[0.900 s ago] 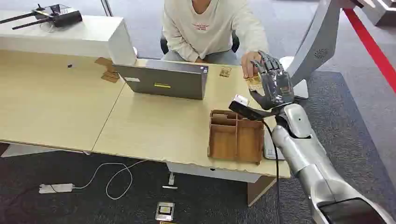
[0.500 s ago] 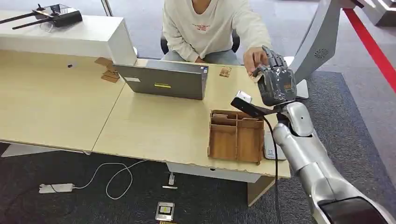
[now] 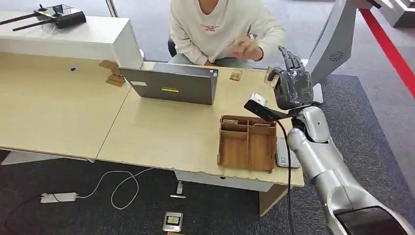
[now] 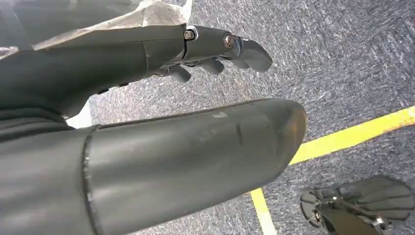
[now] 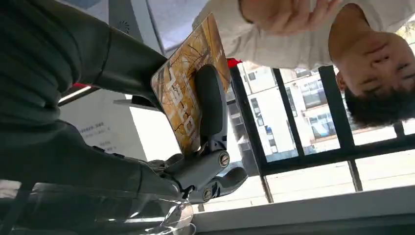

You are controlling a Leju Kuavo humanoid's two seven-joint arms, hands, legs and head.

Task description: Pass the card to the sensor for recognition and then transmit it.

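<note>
The right hand (image 3: 292, 87) holds a card (image 3: 270, 77) up over the table's (image 3: 161, 137) far right corner, near a person (image 3: 220, 29).

Right arm raised, right hand (image 3: 292, 87) upright, pinching card (image 5: 188, 98); left hand (image 4: 215, 49) hanging, fingers stretched out, holding nothing

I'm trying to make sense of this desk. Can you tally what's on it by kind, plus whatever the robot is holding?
Laptop: 1
Wooden compartment tray: 1
Small cardboard pieces: 2 spots
Flat grey device beside the tray: 1
Remote controller on the white counter: 1
Card held in the robot's right hand: 1
Total: 7
</note>
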